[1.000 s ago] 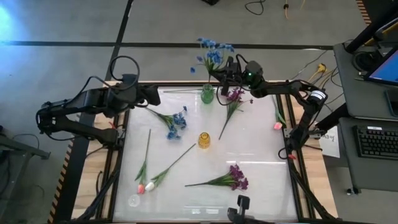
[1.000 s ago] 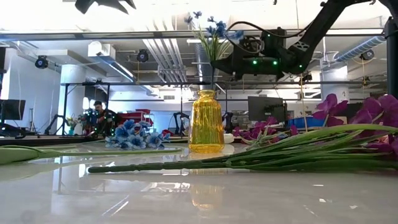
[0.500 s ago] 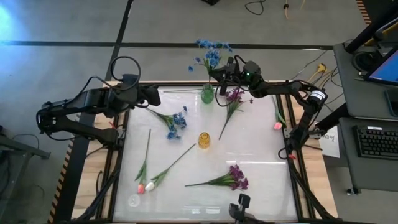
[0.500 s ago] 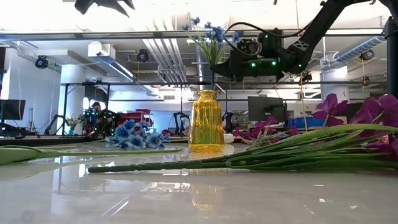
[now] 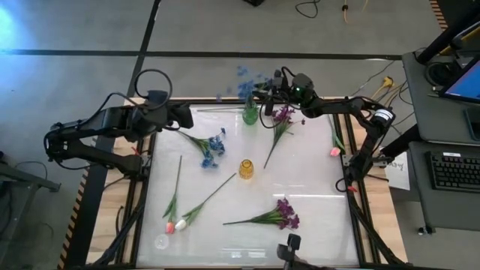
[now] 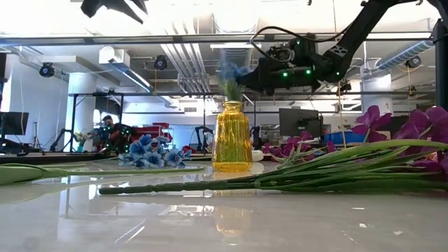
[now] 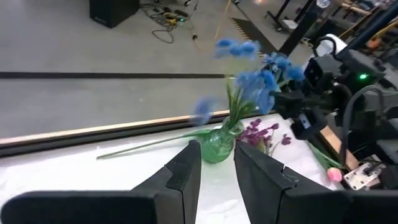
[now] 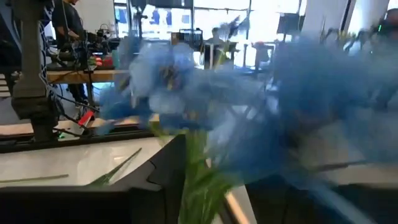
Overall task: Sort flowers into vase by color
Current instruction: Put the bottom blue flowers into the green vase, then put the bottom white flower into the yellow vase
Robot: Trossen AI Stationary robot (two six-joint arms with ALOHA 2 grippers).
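A bunch of blue flowers (image 5: 244,77) stands with its green stems in the green vase (image 5: 250,115) at the table's far edge, its blossoms (image 7: 255,81) blurred. My right gripper (image 5: 264,95) is open beside the vase, above its mouth. In the right wrist view the stems (image 8: 198,180) rise between its parted fingers. My left gripper (image 7: 217,165) is open and empty, hanging to the left of the vase (image 7: 217,148). The yellow vase (image 5: 246,169) stands empty at mid-table. My right gripper has its fingers level on either side of the blue bunch's stems, just under the blossoms. The blur hides whether either finger touches them.
On the table lie a blue sprig (image 5: 211,147), a purple sprig (image 5: 282,118) beside the green vase, another purple sprig (image 5: 280,214) near the front, pink and white tulips (image 5: 175,224) at front left, and a pink tulip (image 5: 334,151) at the right edge.
My right gripper has opened without moving off. The blue bunch has let go of its raised pose: it has dropped lower into the green vase, and its blossoms have swung toward the table's left.
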